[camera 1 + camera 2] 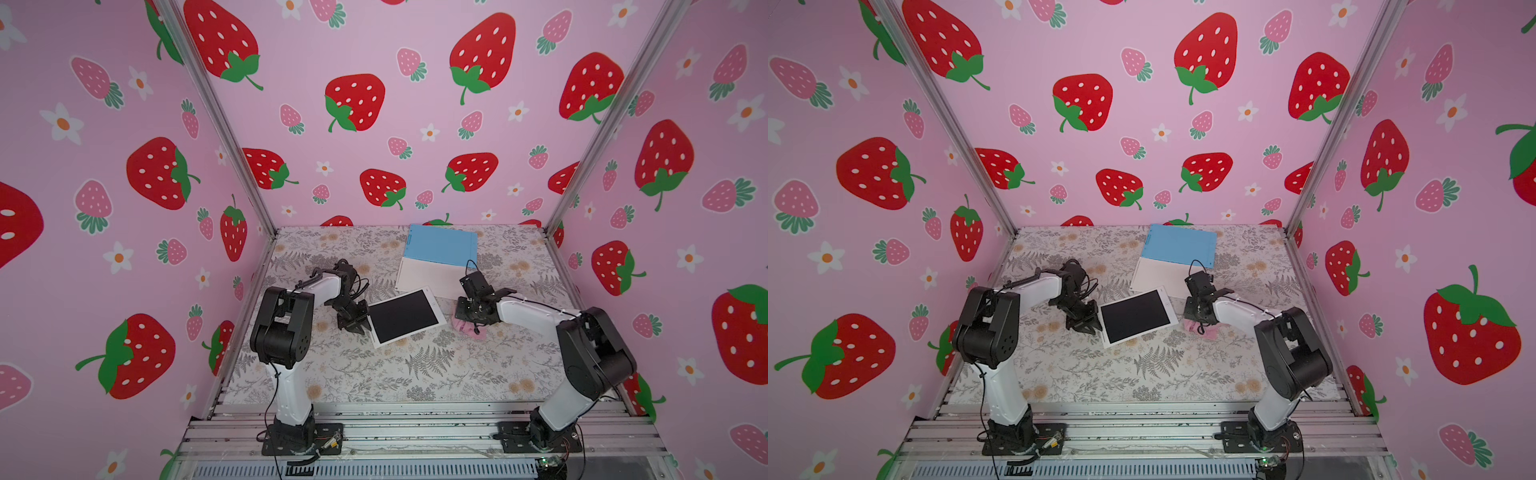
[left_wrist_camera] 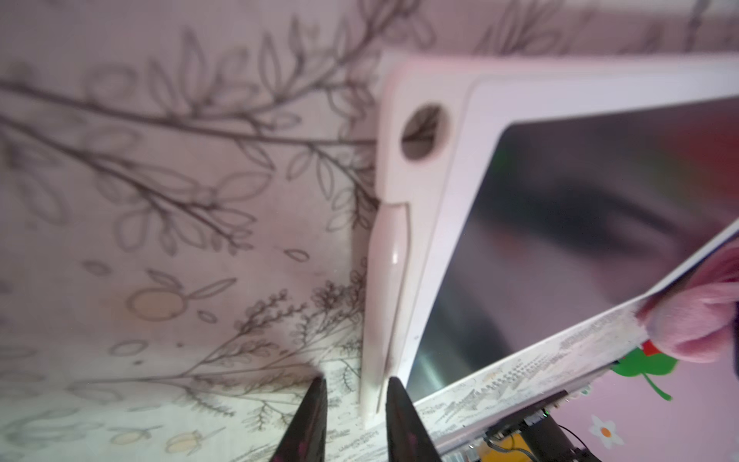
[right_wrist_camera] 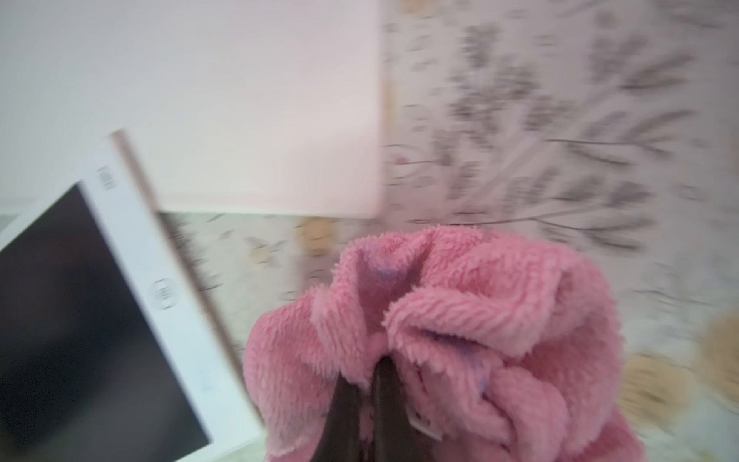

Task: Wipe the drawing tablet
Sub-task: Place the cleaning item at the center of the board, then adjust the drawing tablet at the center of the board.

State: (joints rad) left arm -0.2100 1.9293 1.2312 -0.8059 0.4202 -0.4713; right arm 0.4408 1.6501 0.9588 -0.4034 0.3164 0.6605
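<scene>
The drawing tablet (image 1: 404, 316) lies flat near the middle of the table (image 1: 374, 374), set askew to the table edges. Beyond it, toward the far wall, lie two flat boards: the nearer board (image 1: 428, 278) just beside the tablet's far right corner, the farther board (image 1: 442, 245) overlapping its far edge. The left gripper (image 1: 360, 327) sits at the tablet's left edge. The right gripper (image 3: 366, 384) stands just right of the tablet, with the cloth (image 1: 469, 326) held in its closed fingers.
</scene>
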